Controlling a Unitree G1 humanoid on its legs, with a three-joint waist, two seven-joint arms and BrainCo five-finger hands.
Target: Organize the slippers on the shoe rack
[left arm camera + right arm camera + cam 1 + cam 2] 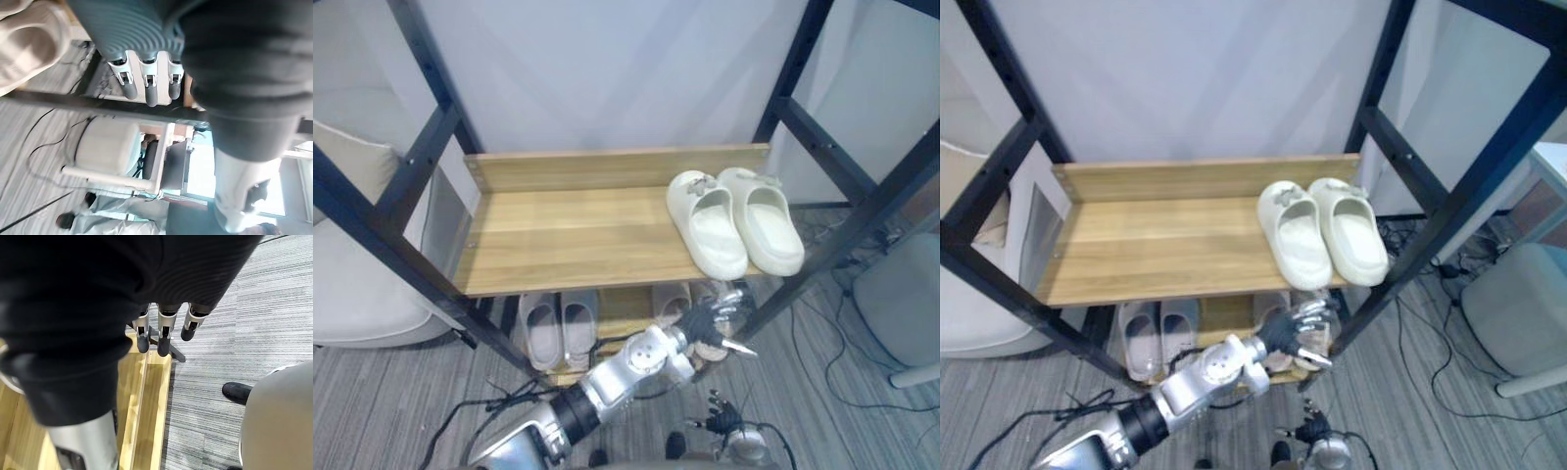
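A shoe rack with a black metal frame and two wooden shelves stands against a pale wall on grey striped carpet. A pair of cream slippers sits side by side at the right end of the upper shelf, toes towards the back edge and heels reaching the front edge. The rest of that shelf is bare wood. On the lower shelf, a pair of grey slippers rests towards the left end. A beige pair lies towards the right end, partly hidden behind the robot's left hand. The left arm reaches in from the lower left to the front edge of the lower shelf, right beside the beige slippers. Its fingers are straight and grasp nothing, with one beige slipper close by in the wrist view. The right hand hangs low in front of the rack's right end. Its fingers are relaxed and empty, pointing down past the front edge of the lower shelf at the carpet.
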